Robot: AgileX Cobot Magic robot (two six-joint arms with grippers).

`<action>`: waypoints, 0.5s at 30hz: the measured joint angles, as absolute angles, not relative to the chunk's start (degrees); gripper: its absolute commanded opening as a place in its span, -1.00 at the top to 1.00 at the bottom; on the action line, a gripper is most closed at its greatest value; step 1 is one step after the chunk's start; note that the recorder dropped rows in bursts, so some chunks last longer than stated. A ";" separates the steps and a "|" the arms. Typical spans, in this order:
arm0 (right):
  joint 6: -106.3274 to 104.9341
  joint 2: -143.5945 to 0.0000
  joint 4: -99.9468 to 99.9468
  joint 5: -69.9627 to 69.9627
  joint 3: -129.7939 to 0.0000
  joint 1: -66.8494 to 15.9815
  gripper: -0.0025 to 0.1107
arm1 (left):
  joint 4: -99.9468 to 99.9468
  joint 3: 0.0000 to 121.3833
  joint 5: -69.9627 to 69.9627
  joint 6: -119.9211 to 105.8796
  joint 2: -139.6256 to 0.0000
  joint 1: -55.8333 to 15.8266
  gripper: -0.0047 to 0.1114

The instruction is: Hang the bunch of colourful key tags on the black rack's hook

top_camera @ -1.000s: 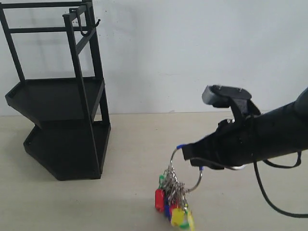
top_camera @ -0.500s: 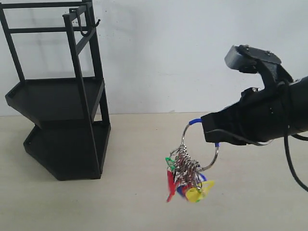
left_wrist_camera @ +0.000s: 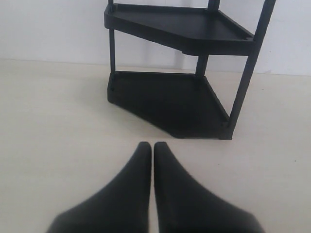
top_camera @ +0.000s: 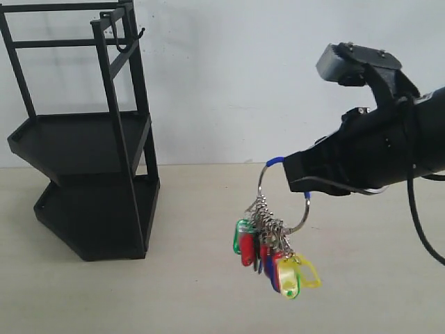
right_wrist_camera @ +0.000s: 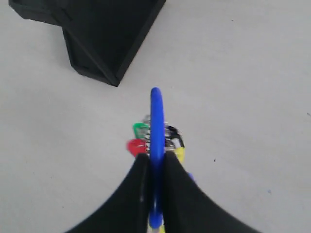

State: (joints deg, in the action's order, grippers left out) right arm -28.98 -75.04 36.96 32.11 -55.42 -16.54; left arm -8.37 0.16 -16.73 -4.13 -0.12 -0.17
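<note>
Black metal makes up the one rack (top_camera: 122, 153), which fills the left of the exterior frame with its two angular trays. A thin hook (top_camera: 140, 32) juts from its top bar at upper left. We count one colourful key tag bunch (top_camera: 272, 252), right of centre, dangling above the pale table (top_camera: 195, 209) and well apart from the rack. It shows green, red, blue and yellow tags under small silver rings. Our right gripper (top_camera: 288, 175) is clamped on the big ring's blue sleeve (right_wrist_camera: 155, 111). Our left gripper (left_wrist_camera: 151, 145) has its fingers pressed together, holding nothing.
</note>
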 measured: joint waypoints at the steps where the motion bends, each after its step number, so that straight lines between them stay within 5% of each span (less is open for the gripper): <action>1: -31.30 -75.04 37.06 32.26 -55.66 -17.37 0.96 | -8.37 0.16 -16.73 -4.13 -0.12 -0.17 0.84; 15: -27.49 -74.46 35.24 28.25 -56.90 -20.59 0.96 | -8.37 0.16 -16.73 -4.13 -0.12 -0.17 0.84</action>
